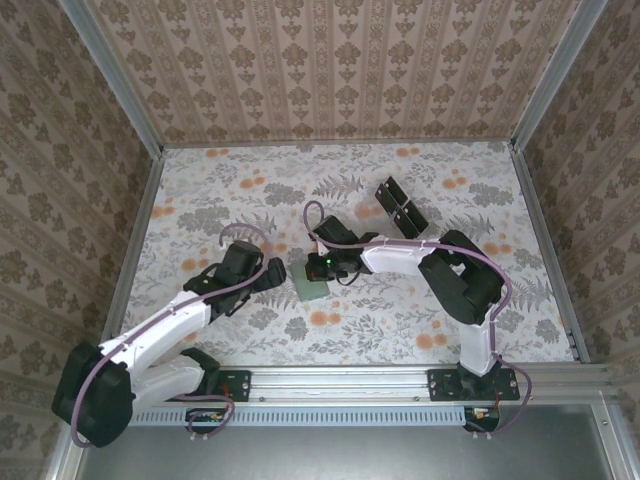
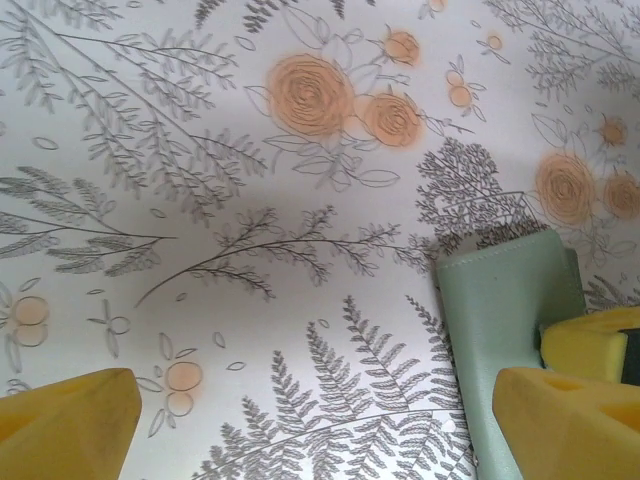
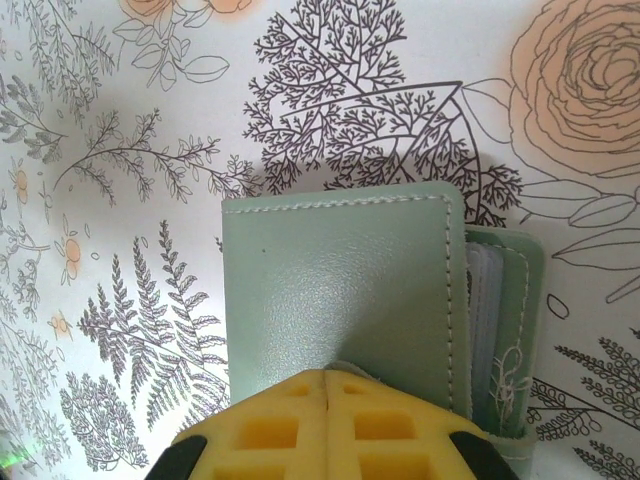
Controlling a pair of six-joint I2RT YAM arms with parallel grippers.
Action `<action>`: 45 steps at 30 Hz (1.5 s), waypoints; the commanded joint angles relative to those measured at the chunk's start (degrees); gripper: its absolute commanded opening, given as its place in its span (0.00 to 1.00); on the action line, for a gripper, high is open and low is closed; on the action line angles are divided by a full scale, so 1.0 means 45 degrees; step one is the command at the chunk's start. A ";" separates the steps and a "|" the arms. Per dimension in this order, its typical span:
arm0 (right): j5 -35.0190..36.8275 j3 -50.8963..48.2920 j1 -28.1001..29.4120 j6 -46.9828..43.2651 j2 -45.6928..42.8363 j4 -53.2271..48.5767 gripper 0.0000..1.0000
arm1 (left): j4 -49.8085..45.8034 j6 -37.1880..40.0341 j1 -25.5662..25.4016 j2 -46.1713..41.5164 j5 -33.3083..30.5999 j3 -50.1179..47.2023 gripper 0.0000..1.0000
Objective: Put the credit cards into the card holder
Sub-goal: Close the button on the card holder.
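Observation:
The grey-green card holder [image 1: 313,288] lies flat on the floral table at mid-left. In the right wrist view the card holder [image 3: 340,290] has its stitched cover on top and clear inner sleeves showing at its right side. My right gripper [image 3: 328,378] is shut, its yellow pads on top of the cover. It also shows from above as the right gripper [image 1: 325,266]. My left gripper [image 1: 264,275] stands open just left of the holder, and between the left gripper's [image 2: 315,392] fingers there is bare table. A black tray with compartments stands farther back to the right, untouched.
The card holder [image 2: 505,320] sits at the right edge of the left wrist view, with the right gripper's yellow pad [image 2: 590,345] on it. Patterned walls enclose the table [image 1: 200,200] on three sides. The arms' rail [image 1: 340,385] runs along the near edge.

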 commanded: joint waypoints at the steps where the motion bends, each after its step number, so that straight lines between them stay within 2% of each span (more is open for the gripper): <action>1: 0.1791 -0.1061 -0.0156 0.0359 0.1918 -0.3126 0.00 | -0.0578 0.0477 0.0433 -0.0312 0.0586 -0.0103 1.00; 8: 0.1945 -0.0536 -0.0155 0.0154 0.2516 -0.3764 0.00 | -0.0479 0.0636 0.0729 -0.0531 0.1022 -0.0203 1.00; 16: 0.1732 -0.0138 -0.0133 0.0105 0.1687 -0.4110 0.18 | -0.0162 0.0599 0.0807 -0.0573 0.1261 -0.0445 1.00; 23: 0.1066 0.1382 -0.0097 -0.0023 0.0939 -0.4389 0.31 | -0.0124 0.0679 0.0886 -0.0447 0.1335 -0.0387 1.00; 30: 0.0653 0.2894 -0.0088 -0.0275 0.0101 -0.4723 0.33 | -0.0096 0.0674 0.0906 -0.0226 0.1339 -0.0291 1.00; 40: 0.1093 0.2314 -0.0323 -0.0454 -0.1775 -0.4686 0.37 | -0.0013 0.0727 0.0906 -0.0072 0.1284 -0.0202 1.00; 45: 0.1770 0.1432 -0.1095 -0.0706 -0.3468 -0.4703 0.42 | -0.0516 0.1444 0.0982 -0.0240 0.0651 0.0449 1.00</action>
